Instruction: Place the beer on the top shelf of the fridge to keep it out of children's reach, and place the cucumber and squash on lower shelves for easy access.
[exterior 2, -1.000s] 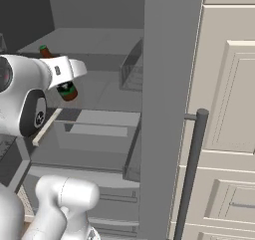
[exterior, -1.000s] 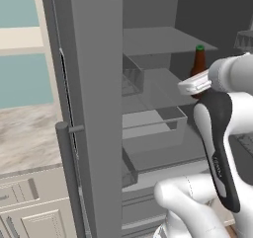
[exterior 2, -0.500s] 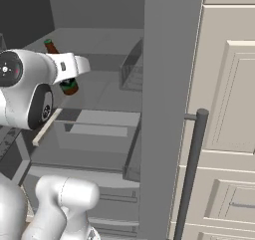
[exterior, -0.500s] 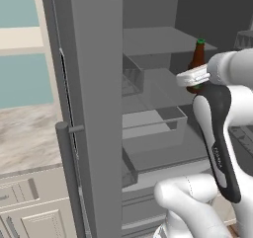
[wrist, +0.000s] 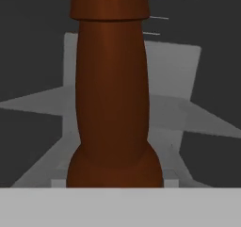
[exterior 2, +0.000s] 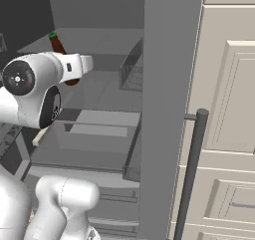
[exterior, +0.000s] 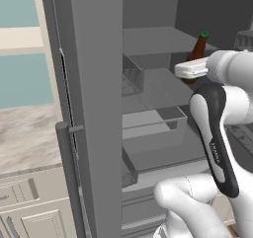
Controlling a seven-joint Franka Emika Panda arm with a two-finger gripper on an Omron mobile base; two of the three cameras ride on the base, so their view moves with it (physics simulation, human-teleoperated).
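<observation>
The beer (exterior: 198,52), a brown bottle with a green top, hangs tilted in front of the open fridge (exterior: 89,108), about level with the top shelf (exterior: 158,39). My gripper (exterior: 191,74) is shut on its lower body, and the white hand hides the fingers. From the right the beer (exterior 2: 59,46) rises above the gripper (exterior 2: 73,74), left of the fridge door (exterior 2: 164,109). The hand view has the bottle's brown neck (wrist: 113,94) close up, with grey shelves behind. The cucumber and the squash are out of view.
Translucent drawers (exterior: 153,128) sit below the top shelf, and a wire bin (exterior: 132,76) hangs on the door's inside. The door's bar handle (exterior 2: 191,169) sticks out toward me. Cream cabinets (exterior 2: 231,109) stand to the right, with a stone counter (exterior: 29,133) on the left.
The arm has lifted the beer from middle-shelf height up to the level of the top shelf. The grip on the beer has stayed the same.
</observation>
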